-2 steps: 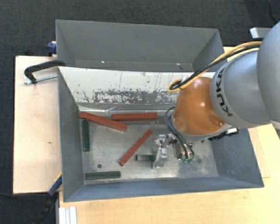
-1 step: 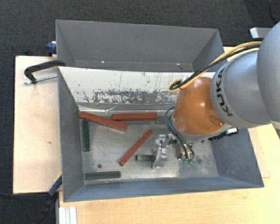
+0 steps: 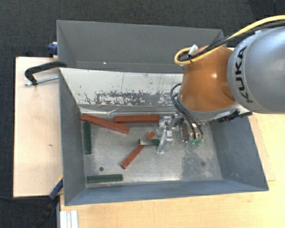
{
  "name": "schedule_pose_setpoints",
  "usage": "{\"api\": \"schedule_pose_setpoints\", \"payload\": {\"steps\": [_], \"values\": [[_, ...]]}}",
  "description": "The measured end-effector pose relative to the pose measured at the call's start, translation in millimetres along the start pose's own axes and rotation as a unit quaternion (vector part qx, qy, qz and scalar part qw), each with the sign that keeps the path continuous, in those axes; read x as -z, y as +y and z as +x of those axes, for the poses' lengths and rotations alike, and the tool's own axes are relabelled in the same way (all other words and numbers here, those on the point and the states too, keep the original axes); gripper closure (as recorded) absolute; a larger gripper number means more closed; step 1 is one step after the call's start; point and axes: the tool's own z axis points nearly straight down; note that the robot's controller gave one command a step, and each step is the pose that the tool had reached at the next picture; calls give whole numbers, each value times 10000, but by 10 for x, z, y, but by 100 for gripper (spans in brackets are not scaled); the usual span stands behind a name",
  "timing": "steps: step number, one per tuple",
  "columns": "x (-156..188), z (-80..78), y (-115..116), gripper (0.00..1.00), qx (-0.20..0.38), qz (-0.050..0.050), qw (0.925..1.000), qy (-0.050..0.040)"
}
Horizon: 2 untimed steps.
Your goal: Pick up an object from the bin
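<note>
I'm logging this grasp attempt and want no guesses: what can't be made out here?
Camera view:
- Right end of the long red-brown bar by the back wall: hidden behind the gripper.
- Grey metal bin floor's back right: covered by the orange wrist cover.
- Small dark round thing, front left: too small to identify.

Fat silver-grey arm (image 3: pixel 268 65) w/ black KUKA lettering (image 3: pixel 241 82) on its side, glossy orange dome cover (image 3: pixel 206 84) at the wrist, yellow cable (image 3: pixel 228 36) looping over the top w/ a black one alongside, thin dark wires (image 3: pixel 192 133) under the cover, small bare-metal gripper (image 3: pixel 162 144) at the tip.
</note>
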Motion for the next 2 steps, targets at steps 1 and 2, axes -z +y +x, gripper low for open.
{"api": "schedule_pose_setpoints", "payload": {"steps": [1, 2], "values": [[0, 0, 0, 100, 1, 1, 10000, 0], [564, 79, -67, 100, 22, 1, 10000, -3]]}}
